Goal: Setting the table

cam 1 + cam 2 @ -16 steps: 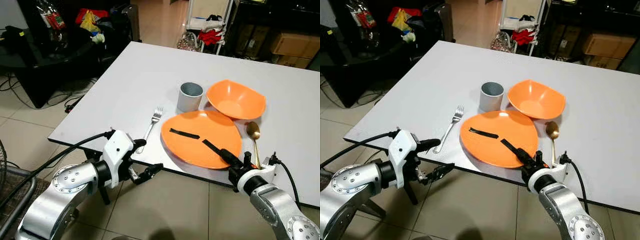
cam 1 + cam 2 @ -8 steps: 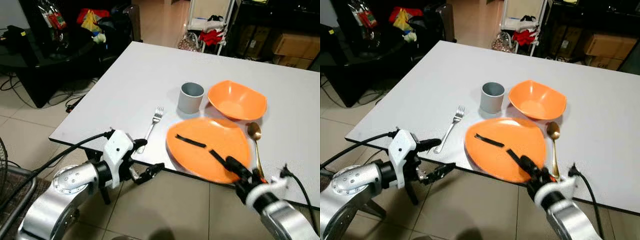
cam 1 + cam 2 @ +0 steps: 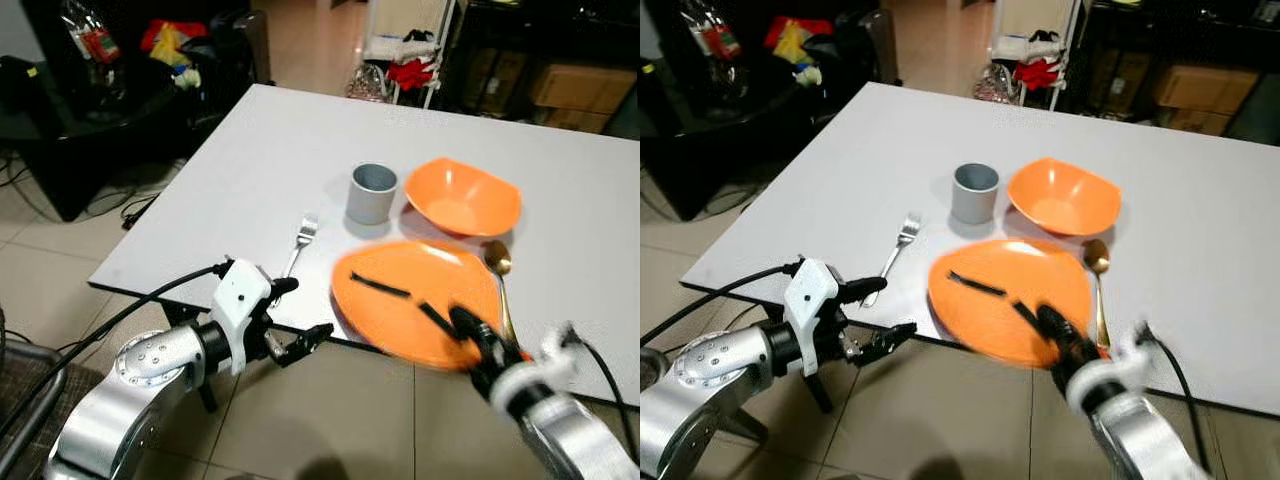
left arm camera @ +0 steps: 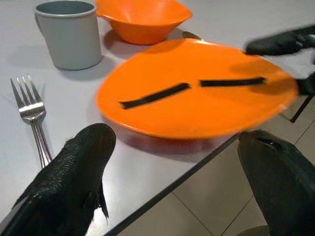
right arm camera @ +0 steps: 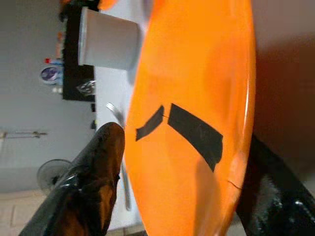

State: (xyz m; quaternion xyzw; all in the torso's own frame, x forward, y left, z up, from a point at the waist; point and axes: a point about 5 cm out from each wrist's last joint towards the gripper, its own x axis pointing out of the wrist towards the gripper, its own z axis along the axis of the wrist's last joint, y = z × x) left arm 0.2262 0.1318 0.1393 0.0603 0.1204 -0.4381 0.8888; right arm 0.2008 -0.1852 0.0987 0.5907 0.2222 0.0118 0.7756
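White table (image 3: pixel 250 160) stands on a beige tiled floor, with dark clutter and shelves behind it. On it, near the front edge, is the orange plate (image 3: pixel 400 285) with two black strips on its surface; its near rim, raised off the table, hangs a little over the table edge. The right gripper (image 3: pixel 470 335) grasps this plate at the near rim, one finger above and one below it. Behind the plate stands a grey cup (image 3: pixel 372 193), and beside the cup an orange bowl (image 3: pixel 462 196); nothing is visible inside the bowl, and I cannot see into the cup. A fork (image 3: pixel 298 243) lies left of the plate and a golden spoon (image 3: pixel 497 270) lies right of it. The left gripper (image 3: pixel 295 318) hovers at the table edge left of the plate, fingers spread apart and holding nothing.
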